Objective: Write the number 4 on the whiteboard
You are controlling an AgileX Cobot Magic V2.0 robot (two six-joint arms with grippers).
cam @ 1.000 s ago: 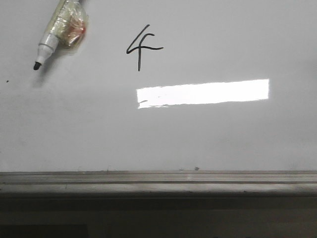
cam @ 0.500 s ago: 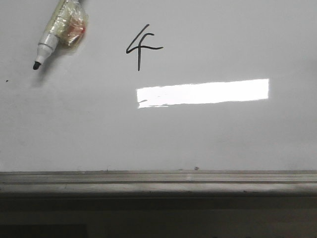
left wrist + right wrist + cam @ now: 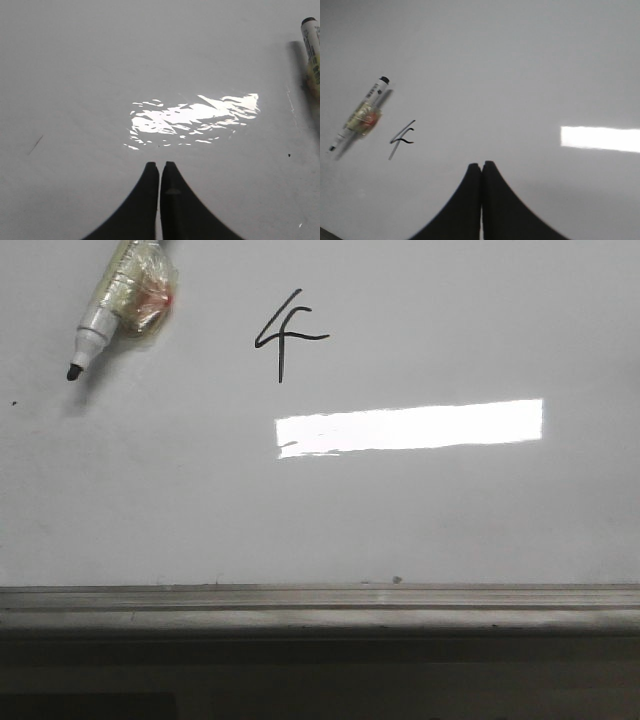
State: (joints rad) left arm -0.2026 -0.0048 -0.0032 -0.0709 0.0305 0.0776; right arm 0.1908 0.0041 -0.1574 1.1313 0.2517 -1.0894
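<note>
The number 4 is drawn in thin black line on the whiteboard, above a bright light glare. It also shows in the right wrist view. An uncapped marker with clear tape round its barrel lies on the board to the left of the 4, tip down-left. It also shows in the right wrist view and at the edge of the left wrist view. My left gripper is shut and empty over bare board. My right gripper is shut and empty, apart from the marker and the 4.
The grey metal ledge runs along the board's near edge, with dark space below it. A tiny dark speck sits at the far left of the board. A faint short line shows in the left wrist view.
</note>
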